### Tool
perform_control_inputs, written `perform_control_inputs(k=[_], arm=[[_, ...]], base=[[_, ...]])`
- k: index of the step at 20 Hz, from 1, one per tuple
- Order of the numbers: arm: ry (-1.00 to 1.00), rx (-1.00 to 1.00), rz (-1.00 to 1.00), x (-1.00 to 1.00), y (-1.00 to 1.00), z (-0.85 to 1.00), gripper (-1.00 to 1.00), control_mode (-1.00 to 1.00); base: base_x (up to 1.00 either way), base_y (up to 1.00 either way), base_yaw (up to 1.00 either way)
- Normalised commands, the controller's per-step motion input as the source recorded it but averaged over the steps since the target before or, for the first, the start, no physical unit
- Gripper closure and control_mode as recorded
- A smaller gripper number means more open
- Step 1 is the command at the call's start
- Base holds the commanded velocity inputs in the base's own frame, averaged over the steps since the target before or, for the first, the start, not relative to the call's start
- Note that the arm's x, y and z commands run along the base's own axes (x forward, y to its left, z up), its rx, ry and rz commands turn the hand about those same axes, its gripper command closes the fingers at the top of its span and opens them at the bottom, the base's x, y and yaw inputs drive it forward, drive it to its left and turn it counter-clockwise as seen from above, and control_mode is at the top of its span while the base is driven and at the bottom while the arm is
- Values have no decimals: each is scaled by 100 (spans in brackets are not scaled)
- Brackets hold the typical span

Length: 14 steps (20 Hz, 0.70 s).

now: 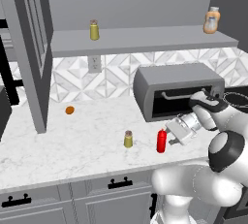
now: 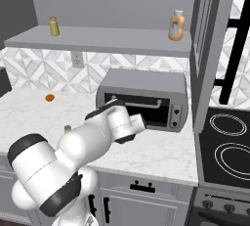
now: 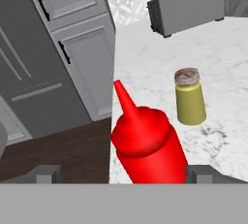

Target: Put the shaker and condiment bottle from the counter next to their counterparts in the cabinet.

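The red condiment bottle (image 1: 161, 141) stands on the marble counter (image 1: 72, 140) near its front edge. My gripper (image 1: 170, 139) is open just to its right, level with it. In the hand view the condiment bottle (image 3: 145, 143) sits close between the two fingertips (image 3: 46, 172), and the jaws stand wide on either side without gripping it. The olive-yellow shaker (image 1: 128, 139) (image 3: 189, 97) stands a little left of the bottle. On the cabinet shelf (image 1: 145, 41) stand the matching shaker (image 1: 94, 30) (image 2: 54, 26) and the squat orange-tan bottle (image 1: 211, 21) (image 2: 177, 26).
A grey toaster oven (image 1: 179, 89) with its door closed sits behind my hand. A small orange ball (image 1: 69, 110) lies at the back left. The tall cabinet door (image 1: 29, 48) hangs open on the left. A stove (image 2: 227, 146) adjoins the counter on the right.
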Motion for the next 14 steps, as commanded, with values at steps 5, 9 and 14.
perform_control_inputs(k=[5, 9, 14], arm=[[0, 2, 0, 2, 0, -3, -100, -100], [-6, 0, 0, 23, 0, 0, -100, -100], [-8, 0, -5, 44, 0, -1, -100, -100]], base=[[0, 0, 0], [0, 0, 0], [0, 0, 0]])
